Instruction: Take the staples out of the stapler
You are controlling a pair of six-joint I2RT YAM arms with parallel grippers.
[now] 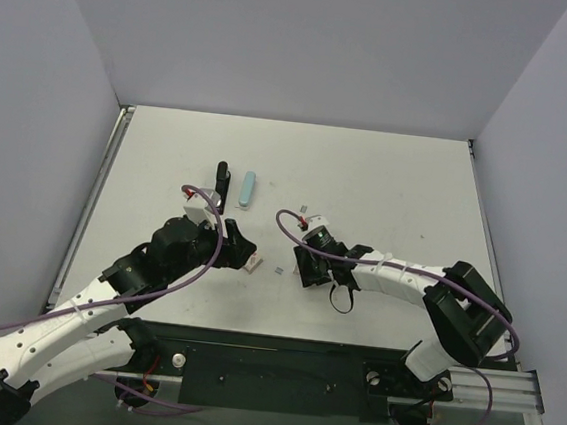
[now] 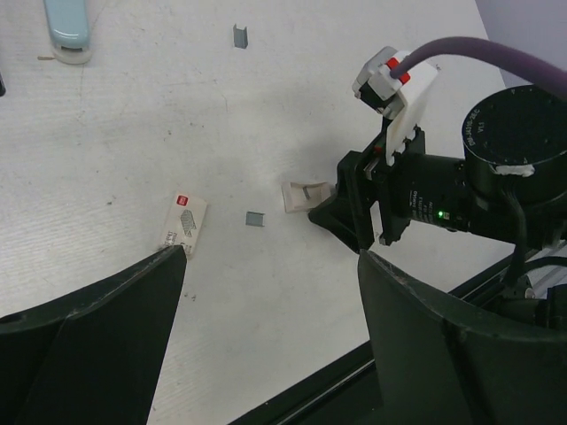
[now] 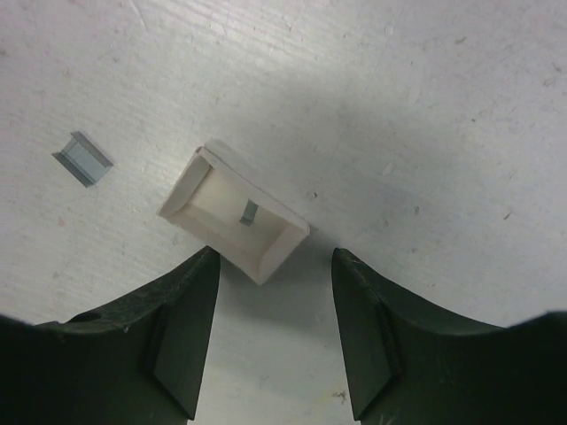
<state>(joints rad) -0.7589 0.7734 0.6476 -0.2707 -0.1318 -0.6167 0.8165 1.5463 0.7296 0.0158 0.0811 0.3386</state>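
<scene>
The white table (image 1: 387, 182) carries everything, and the black stapler (image 1: 220, 180) lies on its far left part, slim and closed as far as the overhead view shows, with nothing touching it. The left gripper (image 2: 273, 257) hovers on the near side of the stapler, its jaws spread wide and empty. The right gripper (image 3: 274, 254) is well apart from the stapler, nearer the bases and to the right; its jaws stand about half apart, gripping nothing. A light-blue bar (image 1: 248, 189) lies just right of the stapler, parallel to it. A small carton with a red label (image 2: 184, 223) lies nearer than the stapler, close to the left fingers. A white open tray (image 3: 235, 212) sits farther right of the stapler, one corner between the right fingertips; whether it touches them cannot be told. A staple clump (image 3: 249, 212) lies inside it, and a loose clump (image 3: 84, 158) lies just beside it
</scene>
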